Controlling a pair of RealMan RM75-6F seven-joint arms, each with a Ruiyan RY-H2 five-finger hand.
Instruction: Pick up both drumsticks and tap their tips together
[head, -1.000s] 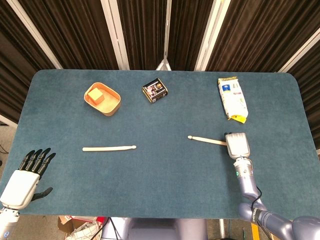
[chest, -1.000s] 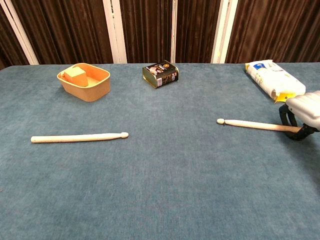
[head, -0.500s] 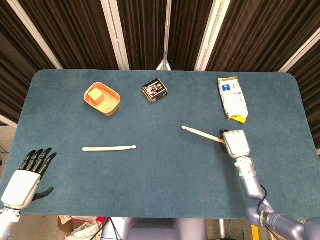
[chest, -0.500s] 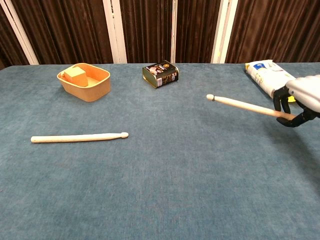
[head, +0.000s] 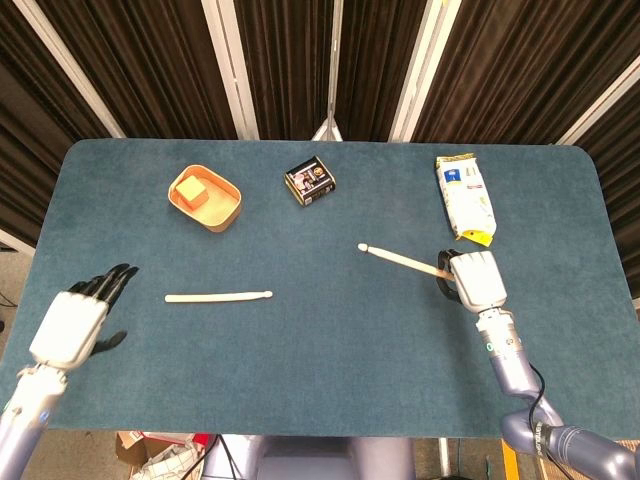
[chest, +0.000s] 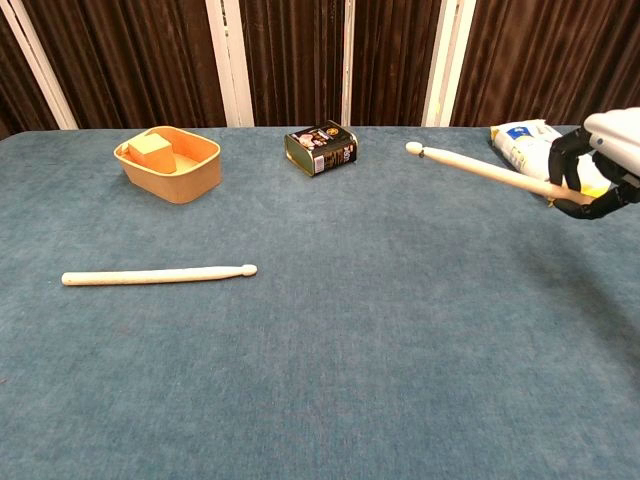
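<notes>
Gripping one stick (chest: 480, 167) in our right robot hand (head: 476, 280), we see the other stick (head: 218, 296) lengthwise just right of our spread left robot hand (head: 72, 325).

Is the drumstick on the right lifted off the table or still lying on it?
Lifted. The right hand grips the right drumstick at its butt, and in the chest view its tip hangs clear above the table.

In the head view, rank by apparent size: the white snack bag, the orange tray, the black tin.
Largest to smallest:
1. Orange tray and white snack bag: footprints look about alike, so I won't rank one over the other.
2. Black tin: clearly smallest.
</notes>
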